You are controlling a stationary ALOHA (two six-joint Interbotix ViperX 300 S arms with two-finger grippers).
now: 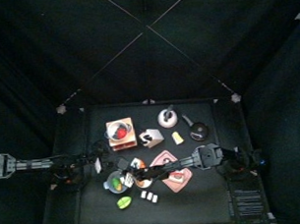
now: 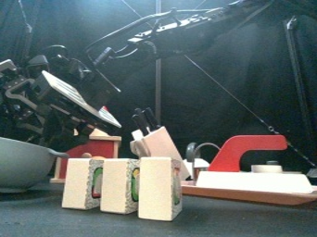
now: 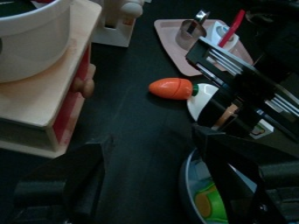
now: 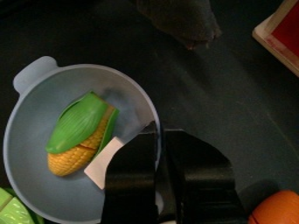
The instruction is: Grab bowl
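The grey bowl (image 4: pixel 70 114) holds a corn cob in its green husk (image 4: pixel 79 133). It lies at the table's front left in the top view (image 1: pixel 120 180) and at the left edge of the front view (image 2: pixel 19 162). My right gripper (image 4: pixel 159 162) reaches across the middle (image 1: pixel 136 168), with its jaws closed together on the bowl's rim. My left gripper (image 3: pixel 146 171) is open and empty beside the bowl (image 3: pixel 205 192), at the table's left (image 1: pixel 103 168). The right arm's gripper (image 3: pixel 233 87) also shows in the left wrist view.
A wooden box (image 1: pixel 119 132) holding a white bowl stands behind. A toy carrot (image 3: pixel 172 86) lies near it. A pink tray (image 1: pixel 179 178) with a red piece (image 2: pixel 247 151) is on the right. Three white blocks (image 2: pixel 124 185) stand at the front edge. A dark item (image 1: pixel 168 114) lies farther back.
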